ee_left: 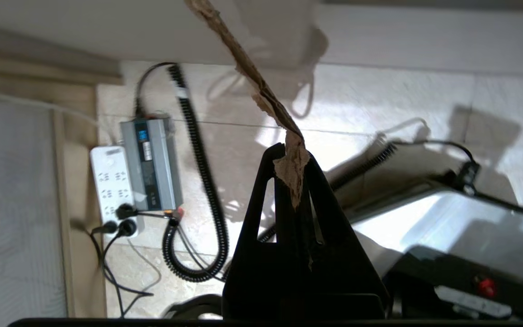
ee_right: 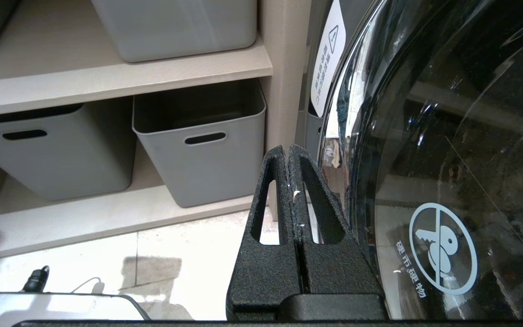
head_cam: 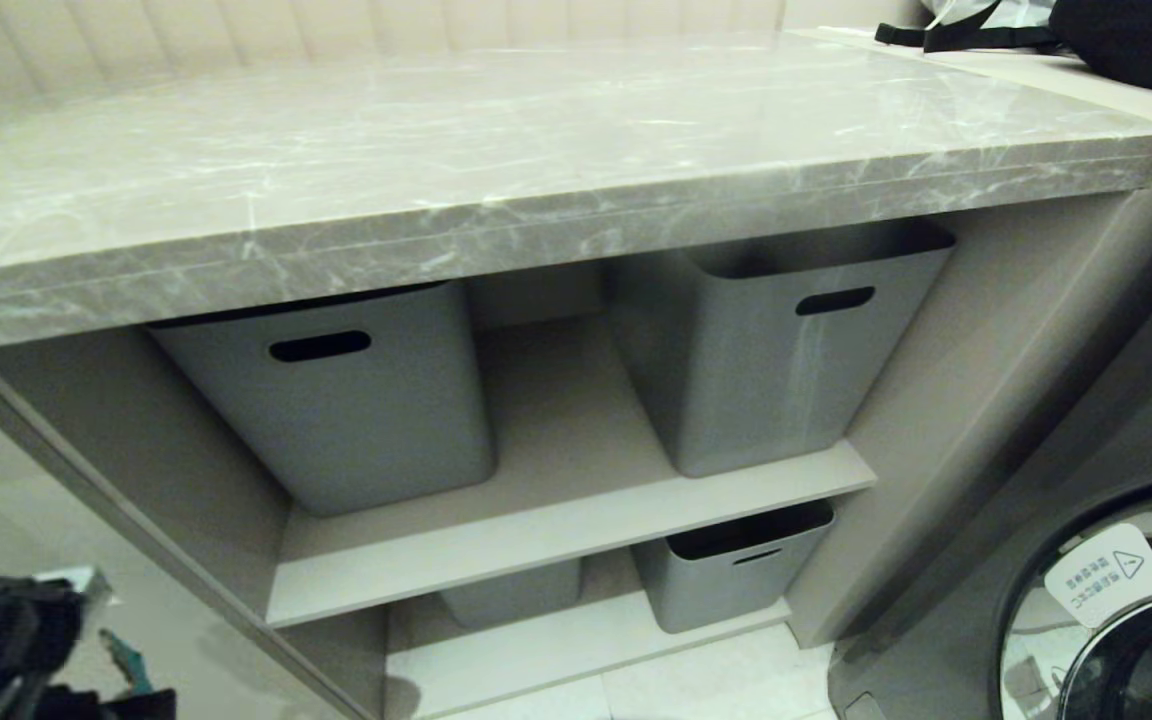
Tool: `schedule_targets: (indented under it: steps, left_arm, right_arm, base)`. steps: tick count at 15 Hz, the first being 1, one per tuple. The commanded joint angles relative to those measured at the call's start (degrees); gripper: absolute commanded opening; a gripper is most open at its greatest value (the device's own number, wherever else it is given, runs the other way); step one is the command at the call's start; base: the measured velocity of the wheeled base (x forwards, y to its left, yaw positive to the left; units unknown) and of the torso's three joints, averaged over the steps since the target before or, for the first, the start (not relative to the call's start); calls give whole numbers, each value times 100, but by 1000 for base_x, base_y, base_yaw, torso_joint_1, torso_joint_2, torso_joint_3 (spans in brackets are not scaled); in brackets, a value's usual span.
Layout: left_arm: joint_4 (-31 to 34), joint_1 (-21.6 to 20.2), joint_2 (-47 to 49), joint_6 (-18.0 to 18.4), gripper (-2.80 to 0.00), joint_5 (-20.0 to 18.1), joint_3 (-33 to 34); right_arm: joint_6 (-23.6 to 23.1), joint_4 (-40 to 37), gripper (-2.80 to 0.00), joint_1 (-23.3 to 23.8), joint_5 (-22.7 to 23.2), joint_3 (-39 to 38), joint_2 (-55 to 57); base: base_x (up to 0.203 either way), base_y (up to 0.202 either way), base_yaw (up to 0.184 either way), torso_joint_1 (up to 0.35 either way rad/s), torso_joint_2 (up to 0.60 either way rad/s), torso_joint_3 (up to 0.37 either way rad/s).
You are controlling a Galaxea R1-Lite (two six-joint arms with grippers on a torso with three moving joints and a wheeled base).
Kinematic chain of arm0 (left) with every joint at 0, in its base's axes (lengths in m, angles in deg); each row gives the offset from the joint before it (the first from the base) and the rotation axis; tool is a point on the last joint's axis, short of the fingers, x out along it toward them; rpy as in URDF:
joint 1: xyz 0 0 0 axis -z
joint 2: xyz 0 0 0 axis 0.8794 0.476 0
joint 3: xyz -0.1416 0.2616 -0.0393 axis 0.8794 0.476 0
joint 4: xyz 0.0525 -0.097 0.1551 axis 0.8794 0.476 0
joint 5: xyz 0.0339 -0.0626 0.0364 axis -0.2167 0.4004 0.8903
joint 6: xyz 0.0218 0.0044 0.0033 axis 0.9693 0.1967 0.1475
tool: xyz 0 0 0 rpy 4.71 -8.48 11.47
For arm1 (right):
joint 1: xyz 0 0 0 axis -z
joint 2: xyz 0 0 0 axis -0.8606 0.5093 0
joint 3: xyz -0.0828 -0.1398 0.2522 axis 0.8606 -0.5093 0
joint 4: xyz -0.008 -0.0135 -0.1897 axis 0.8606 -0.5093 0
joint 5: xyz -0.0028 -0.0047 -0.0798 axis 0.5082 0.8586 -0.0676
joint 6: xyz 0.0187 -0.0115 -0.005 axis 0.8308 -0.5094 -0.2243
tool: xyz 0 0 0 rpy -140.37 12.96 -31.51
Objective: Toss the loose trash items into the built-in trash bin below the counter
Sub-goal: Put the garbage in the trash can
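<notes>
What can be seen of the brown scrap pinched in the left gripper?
The brown scrap is a long, thin, crumpled strip that looks like torn paper or cardboard, with ragged edges. One end is clamped between the shut fingers of the left gripper; a frayed tip pokes out just past the grip. The rest runs away from the fingers to the edge of the left wrist view, touching nothing else visible, with the pale tiled floor behind it.
</notes>
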State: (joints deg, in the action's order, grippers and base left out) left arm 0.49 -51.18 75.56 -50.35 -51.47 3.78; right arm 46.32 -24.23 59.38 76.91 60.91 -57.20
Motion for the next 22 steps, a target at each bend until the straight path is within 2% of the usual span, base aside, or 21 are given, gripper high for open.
schedule_targets:
  steps: [1, 2, 4, 7, 10, 13, 14, 15, 19, 22]
  left_arm:
    - [12, -1267, -722, 717, -280, -438, 58]
    - [33, -1983, -1099, 1101, -280, -805, 88]
    - [51, -3127, -1761, 1569, -280, -1410, 121]
    - [-164, -4541, -2335, 1802, -280, -2427, 148]
    - [-1261, -6015, -2117, 1855, -280, -3647, 291]
    - [-2242, -7457, -1472, 2401, -280, -5010, 642]
    - [-2441, -7679, -1184, 2555, -280, -5265, 715]
    - [-2630, -7770, -901, 2628, -280, -5363, 757]
    - [-3604, -7832, 270, 2694, -280, -5474, 863]
    - [-4565, -7717, 1232, 2694, -280, -5485, 883]
  right_arm:
    - [-1, 0, -280, 0, 1, 0, 0]
    - [-1, 0, -280, 0, 1, 0, 0]
    - [-1, 0, -280, 0, 1, 0, 0]
    - [-1, 0, -280, 0, 1, 0, 0]
    - [-1, 0, -280, 0, 1, 0, 0]
    - [-1, 0, -280, 0, 1, 0, 0]
    - [-1, 0, -280, 0, 1, 0, 0]
    - [-1, 0, -280, 0, 1, 0, 0]
    - [-1, 0, -280, 0, 1, 0, 0]
    - [-1, 0, -280, 0, 1, 0, 0]
  base:
    - [0, 0, 0, 0, 0, 0]
    - [0, 0, 0, 0, 0, 0]
    - [0, 0, 0, 0, 0, 0]
    - [0, 0, 0, 0, 0, 0]
    - [0, 0, 0, 0, 0, 0]
    - [0, 0, 0, 0, 0, 0]
    - [0, 0, 0, 0, 0, 0]
    - [0, 0, 0, 0, 0, 0]
    - [0, 0, 0, 0, 0, 0]
    - [0, 0, 0, 0, 0, 0]
